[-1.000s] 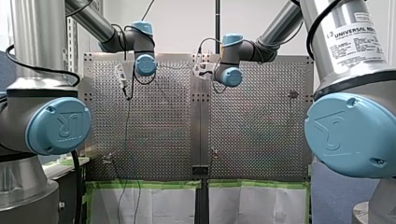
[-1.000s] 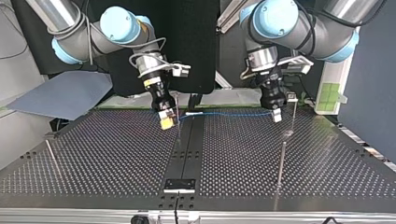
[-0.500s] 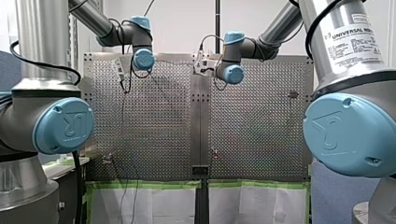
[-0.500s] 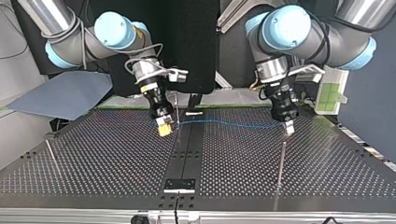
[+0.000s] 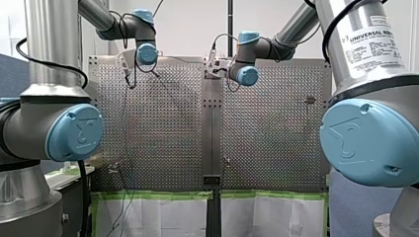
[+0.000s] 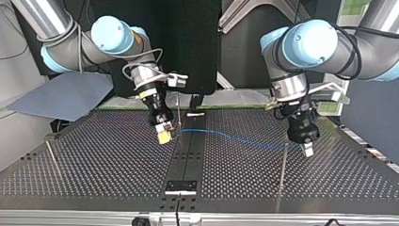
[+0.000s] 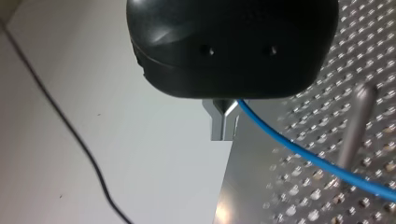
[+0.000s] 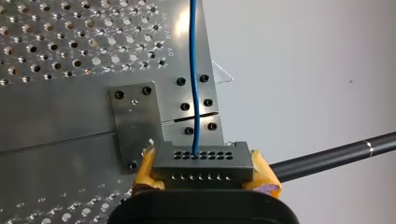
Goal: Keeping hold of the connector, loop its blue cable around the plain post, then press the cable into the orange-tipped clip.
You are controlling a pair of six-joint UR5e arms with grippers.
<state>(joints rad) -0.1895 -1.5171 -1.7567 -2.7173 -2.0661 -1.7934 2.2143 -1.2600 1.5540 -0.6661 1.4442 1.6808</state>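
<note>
My right gripper (image 6: 163,133) clamps the connector (image 8: 201,161), centre-left of the top view. The cable (image 6: 254,142) runs rightward to my left gripper (image 6: 308,149), seemingly pinched on it, just right of the post (image 6: 282,169); left arm nearer.

connector (image 8: 201,158) in my right gripper (image 8: 203,171), cable (image 8: 194,70) ahead (over the table (image 8: 56,46))

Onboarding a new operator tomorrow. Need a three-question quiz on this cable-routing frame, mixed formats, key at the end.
1. True or false: my left gripper holds the connector.
2. The blue cable runs from the connector to: A) my left gripper B) a wall socket C) a person's hand.
3. Fill in: my right gripper has ___ pads.
Key: 1 false; 2 A; 3 yellow.
</note>
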